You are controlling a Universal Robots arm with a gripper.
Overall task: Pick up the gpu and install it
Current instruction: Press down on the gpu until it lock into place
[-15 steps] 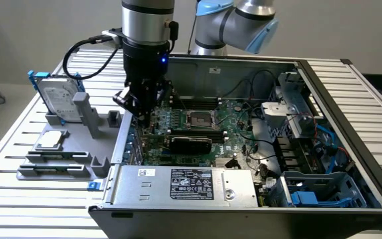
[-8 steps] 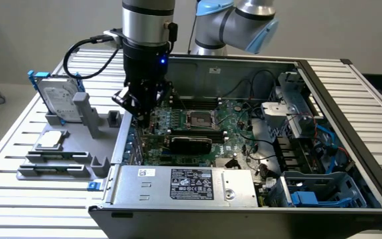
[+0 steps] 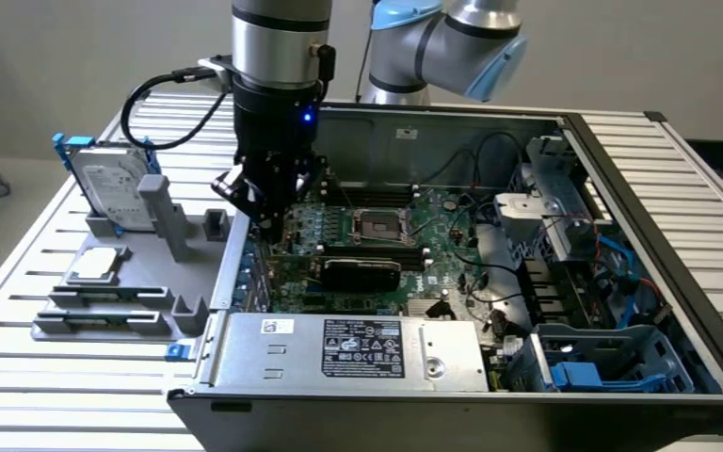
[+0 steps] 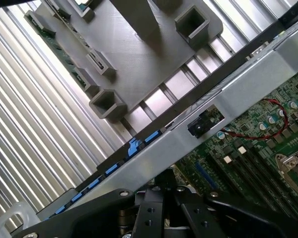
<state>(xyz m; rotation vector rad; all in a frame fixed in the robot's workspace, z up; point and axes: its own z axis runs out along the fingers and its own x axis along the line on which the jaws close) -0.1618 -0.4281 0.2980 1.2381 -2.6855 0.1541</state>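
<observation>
an open computer case [image 3: 663, 311] is lying on the slatted desk [image 3: 10, 282], its green motherboard [image 3: 431, 221] showing. beside it, a grey holder [image 3: 123, 301] is carrying an upright blue-framed hard drive [image 3: 110, 193] and a processor [image 3: 98, 266].

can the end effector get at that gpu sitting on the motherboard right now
Probably yes. The end effector hangs shut over the open case's edge, and the gpu lies on the motherboard beside it with nothing covering it. The jaws would need to open first.

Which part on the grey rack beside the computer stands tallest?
The silver hard drive in its blue frame, standing upright on edge; the square silver chip lies flat and the narrow black sticks sit low.
</observation>
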